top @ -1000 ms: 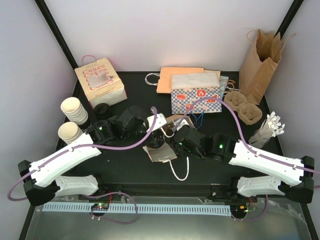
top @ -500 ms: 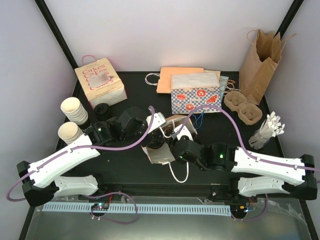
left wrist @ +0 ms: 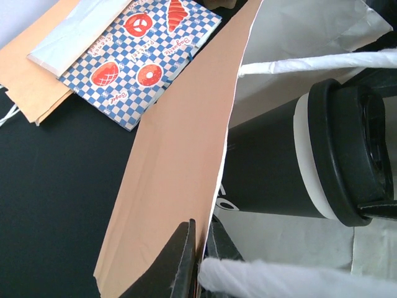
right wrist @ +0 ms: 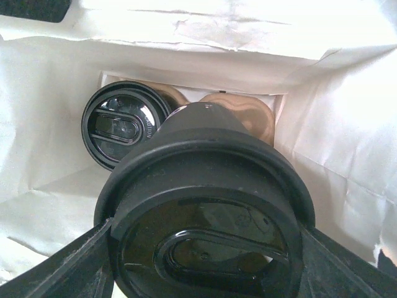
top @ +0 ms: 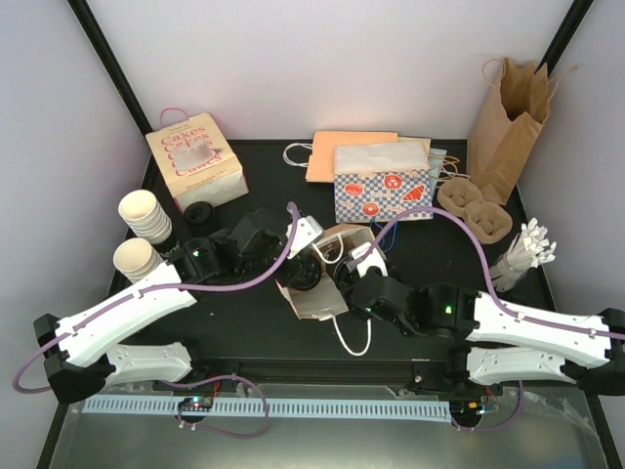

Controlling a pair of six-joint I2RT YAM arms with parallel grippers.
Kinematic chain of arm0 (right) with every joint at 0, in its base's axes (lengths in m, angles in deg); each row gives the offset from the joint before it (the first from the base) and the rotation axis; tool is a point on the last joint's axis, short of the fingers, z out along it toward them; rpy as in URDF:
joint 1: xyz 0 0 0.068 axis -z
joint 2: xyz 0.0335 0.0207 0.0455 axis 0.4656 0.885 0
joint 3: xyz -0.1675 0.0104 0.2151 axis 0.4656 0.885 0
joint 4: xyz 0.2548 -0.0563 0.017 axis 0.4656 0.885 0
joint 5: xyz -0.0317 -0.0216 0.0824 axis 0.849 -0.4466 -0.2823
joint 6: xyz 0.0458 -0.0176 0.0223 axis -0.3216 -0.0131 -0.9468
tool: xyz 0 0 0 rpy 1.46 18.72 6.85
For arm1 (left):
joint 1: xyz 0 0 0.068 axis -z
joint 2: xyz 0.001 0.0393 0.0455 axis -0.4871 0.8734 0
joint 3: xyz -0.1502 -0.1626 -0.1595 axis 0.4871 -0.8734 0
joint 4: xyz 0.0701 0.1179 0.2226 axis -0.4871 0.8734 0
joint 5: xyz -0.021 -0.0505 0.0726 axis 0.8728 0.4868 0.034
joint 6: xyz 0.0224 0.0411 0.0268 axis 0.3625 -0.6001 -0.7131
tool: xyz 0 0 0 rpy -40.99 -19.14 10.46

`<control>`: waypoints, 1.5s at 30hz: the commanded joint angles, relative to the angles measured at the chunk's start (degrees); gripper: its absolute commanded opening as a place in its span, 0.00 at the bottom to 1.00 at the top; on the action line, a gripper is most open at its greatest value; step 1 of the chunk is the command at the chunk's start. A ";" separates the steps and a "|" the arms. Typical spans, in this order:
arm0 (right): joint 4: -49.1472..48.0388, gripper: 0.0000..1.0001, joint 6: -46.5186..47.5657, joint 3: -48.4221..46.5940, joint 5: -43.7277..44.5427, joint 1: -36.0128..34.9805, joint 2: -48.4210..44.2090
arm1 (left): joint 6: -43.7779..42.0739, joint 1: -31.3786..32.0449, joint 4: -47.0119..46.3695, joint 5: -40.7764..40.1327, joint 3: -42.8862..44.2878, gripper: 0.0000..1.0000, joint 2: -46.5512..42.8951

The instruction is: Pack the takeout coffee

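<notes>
At the bottom of the right wrist view we see the right gripper (right wrist: 206, 239) grasping the coffee cup (right wrist: 205, 155) at the mouth of the open bag (right wrist: 56, 81), another lidded cup (right wrist: 121, 127) deeper inside, and in the left wrist view the left gripper (left wrist: 200, 257) pinching the bag's edge.

Both arms are the same build: chunky white plastic shells on the long links of the left arm (top: 122, 308) and right arm (top: 532, 324). The joints are black, and so are the bases (top: 54, 357) at the near corners. Each black wrist section has a little green light (top: 202, 252) glowing on it. A purple cable (top: 229, 287) runs along each arm. The left gripper (left wrist: 200, 239) and right gripper (right wrist: 206, 226) have plain matte black fingers, kinda wedge-shaped.
</notes>
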 commanded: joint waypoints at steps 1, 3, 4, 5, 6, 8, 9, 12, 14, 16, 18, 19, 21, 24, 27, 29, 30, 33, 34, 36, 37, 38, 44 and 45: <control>-1.38 0.65 -1.22 1.05 0.77 -0.71 -1.08 | 3.06 0.26 -1.74 0.53 0.21 0.08 -0.04; -1.37 0.65 -1.54 1.50 0.76 -0.71 -1.25 | 3.32 0.24 -1.77 0.40 0.33 0.08 -0.14; -1.42 0.65 -1.55 1.64 0.76 -0.69 -1.27 | 3.30 0.24 -1.77 0.36 0.47 0.09 -0.27; -1.38 0.65 -1.65 1.76 0.69 -0.72 -1.31 | 3.38 0.24 -1.82 0.47 0.59 0.13 -0.31; -1.31 0.65 -1.70 1.82 0.69 -0.72 -1.27 | 3.32 0.24 -1.68 0.63 0.73 0.18 -0.46; -1.31 0.65 -1.93 1.90 0.84 -0.66 -1.28 | 3.31 0.20 -1.57 1.34 1.23 0.30 -0.74; -1.29 0.65 -1.98 1.95 0.85 -0.72 -1.30 | 3.26 0.24 -1.45 1.88 1.57 0.35 -0.94; -1.54 0.65 -2.21 2.27 0.85 -0.68 -1.49 | 3.00 0.22 -1.83 3.19 2.22 0.46 -1.57; -1.72 0.65 -2.29 2.49 0.90 -0.71 -1.68 | 2.80 0.24 -2.72 4.34 2.13 0.51 -2.23; -1.86 0.65 -2.29 2.69 1.02 -0.66 -1.88 | 2.69 0.24 -3.93 5.20 1.90 0.53 -2.94; -1.83 0.65 -2.33 2.68 1.15 -0.69 -2.09 | 2.60 0.24 -4.91 5.91 1.85 0.56 -3.23; -1.82 0.65 -2.42 2.70 1.24 -0.70 -2.19 | 2.60 0.24 -5.32 6.32 1.80 0.56 -3.36; -1.64 0.65 -2.42 2.60 1.32 -0.67 -2.49 | 2.45 0.24 -6.02 7.36 1.93 0.57 -3.41; -1.46 0.65 -2.45 2.46 1.44 -0.72 -2.70 | 2.34 0.24 -6.84 8.22 2.11 0.57 -3.28; -1.38 0.65 -2.52 2.38 1.55 -0.65 -2.82 | 2.08 0.22 -7.91 8.73 2.13 0.56 -2.96; -1.42 0.65 -2.52 2.38 1.56 -0.68 -2.94 | 2.08 0.24 -8.42 8.91 2.34 0.57 -2.55; -1.46 0.65 -2.53 2.38 1.51 -0.72 -2.93 | 2.08 0.24 -8.69 9.27 2.43 0.56 -2.27; -1.46 0.65 -2.54 2.26 1.47 -0.72 -2.79 | 2.52 0.24 -10.06 10.70 2.95 0.56 -1.60; -1.46 0.65 -2.52 2.22 1.51 -0.72 -2.71 | 2.82 0.24 -10.72 10.92 3.05 0.56 -1.47; -1.54 0.65 -2.59 2.29 1.53 -0.71 -2.72 | 3.60 0.24 -12.36 11.13 3.28 0.56 -0.91; -1.56 0.65 -2.57 2.26 1.63 -0.71 -2.70 | 4.02 0.22 -13.05 11.31 3.52 0.56 -0.50; -1.55 0.65 -2.64 2.12 1.64 -0.72 -2.68 | 4.60 0.24 -13.57 11.17 3.83 0.56 0.00; -0.46 0.65 -2.85 1.78 2.03 -0.70 -3.06 | 9.44 0.16 -13.91 5.06 5.53 0.40 1.41; -0.16 0.65 -2.92 1.78 2.19 -0.72 -3.02 | 10.29 0.03 -13.76 3.50 5.61 0.38 1.38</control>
